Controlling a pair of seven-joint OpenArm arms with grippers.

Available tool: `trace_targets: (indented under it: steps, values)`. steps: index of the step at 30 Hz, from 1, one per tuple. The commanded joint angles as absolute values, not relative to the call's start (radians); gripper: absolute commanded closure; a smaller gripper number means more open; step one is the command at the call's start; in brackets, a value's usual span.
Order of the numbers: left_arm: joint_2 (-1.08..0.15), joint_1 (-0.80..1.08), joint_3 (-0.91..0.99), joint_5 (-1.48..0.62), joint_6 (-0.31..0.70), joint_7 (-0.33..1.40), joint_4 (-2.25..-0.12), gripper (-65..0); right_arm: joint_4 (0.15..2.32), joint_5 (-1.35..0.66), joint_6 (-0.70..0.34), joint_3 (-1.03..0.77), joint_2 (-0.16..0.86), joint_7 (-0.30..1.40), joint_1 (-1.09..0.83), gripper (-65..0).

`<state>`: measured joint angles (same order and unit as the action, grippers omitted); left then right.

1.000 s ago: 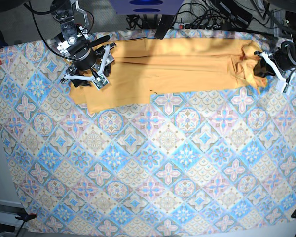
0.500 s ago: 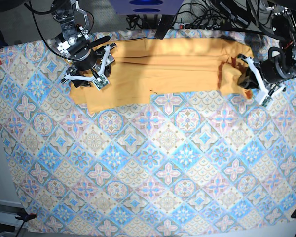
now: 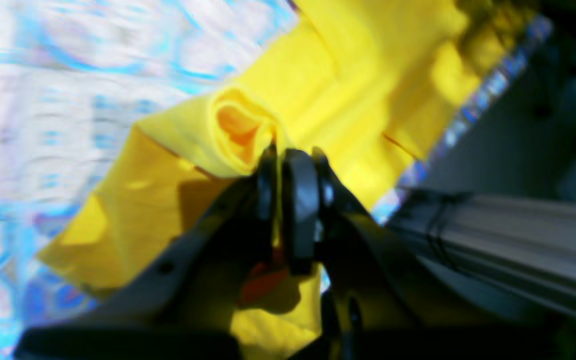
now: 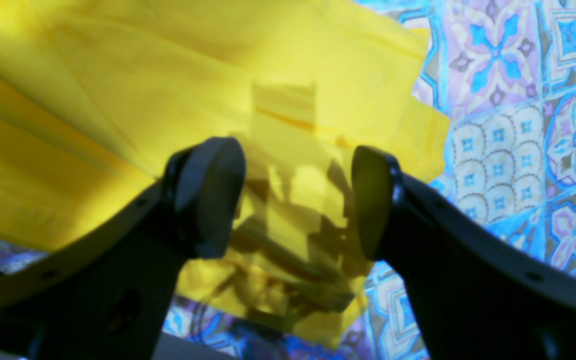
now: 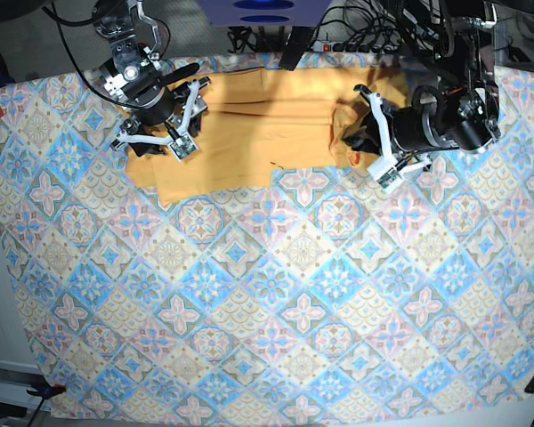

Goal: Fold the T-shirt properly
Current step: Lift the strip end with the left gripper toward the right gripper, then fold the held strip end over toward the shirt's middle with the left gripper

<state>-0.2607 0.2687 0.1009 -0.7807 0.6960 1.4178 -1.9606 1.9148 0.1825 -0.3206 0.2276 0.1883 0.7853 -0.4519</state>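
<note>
- At the far edge of the tablecloth [image 5: 249,294], the T-shirt [image 5: 258,124] lies spread in a long band, with one end lifted and doubled back over itself.
- The left gripper [image 5: 372,142] has its jaws pressed together on that lifted end of the T-shirt [image 3: 368,90]; the left wrist view shows a rolled lip of fabric pinched right at the pads.
- The right gripper [image 5: 160,133] stands with its jaws wide apart above the other end of the T-shirt [image 4: 118,75]; nothing lies between its fingers [image 4: 208,195], and whether the tips touch the cloth cannot be told.
- Count: one T-shirt, one tablecloth, two grippers, each with two fingers.
- The left wrist view is heavily blurred; the tablecloth there is a smear of blue and white.
- The left gripper [image 3: 288,165] and its arm cover part of the folded end in the base view, so how the layers lie beneath is hard to make out.
- In the right wrist view, shadow falls over the T-shirt between the right gripper [image 4: 298,195] fingers.
</note>
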Motion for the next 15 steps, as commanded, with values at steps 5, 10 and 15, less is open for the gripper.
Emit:
trace_targets:
  steps: [5,10,15]
  values:
    - [-0.266,0.26,0.022,-0.802,0.698,1.396,-1.975,0.0,1.929,0.182,-0.317,0.226,0.194,0.768,-0.45,-36.4]
    - [-0.265,0.257,-0.027,-0.789,0.698,1.396,-1.974,0.0,1.929,0.182,-0.317,0.226,0.193,0.768,-0.45,-36.4]
    - [-0.225,0.231,-0.047,-0.711,0.698,1.396,-1.894,-14.0,1.929,0.18,-0.317,0.226,0.193,0.768,-0.45,-36.4]
